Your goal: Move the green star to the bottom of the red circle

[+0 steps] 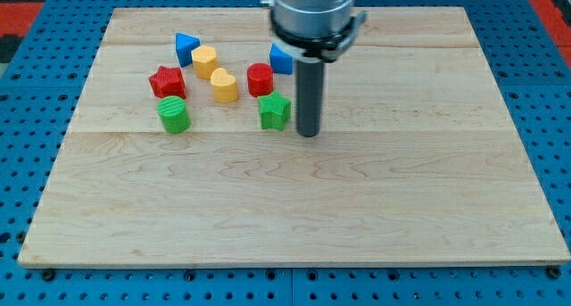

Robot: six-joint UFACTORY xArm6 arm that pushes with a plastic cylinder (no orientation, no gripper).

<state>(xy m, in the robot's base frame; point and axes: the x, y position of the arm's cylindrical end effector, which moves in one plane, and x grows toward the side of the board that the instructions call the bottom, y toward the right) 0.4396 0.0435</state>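
Observation:
The green star point(275, 111) lies on the wooden board, just below the red circle point(260, 78) and almost touching it. My tip point(308, 133) stands right of the green star, a small gap away, slightly lower in the view. The rod rises from it to the arm's grey housing point(312, 16) at the view's top.
A blue block point(281, 59) sits up-right of the red circle, partly behind the rod. A yellow heart point(224, 86), a yellow hexagon point(204, 62), a blue triangle point(185, 48), a red star point(167, 81) and a green cylinder point(173, 115) lie to the left. Blue pegboard point(36, 119) surrounds the board.

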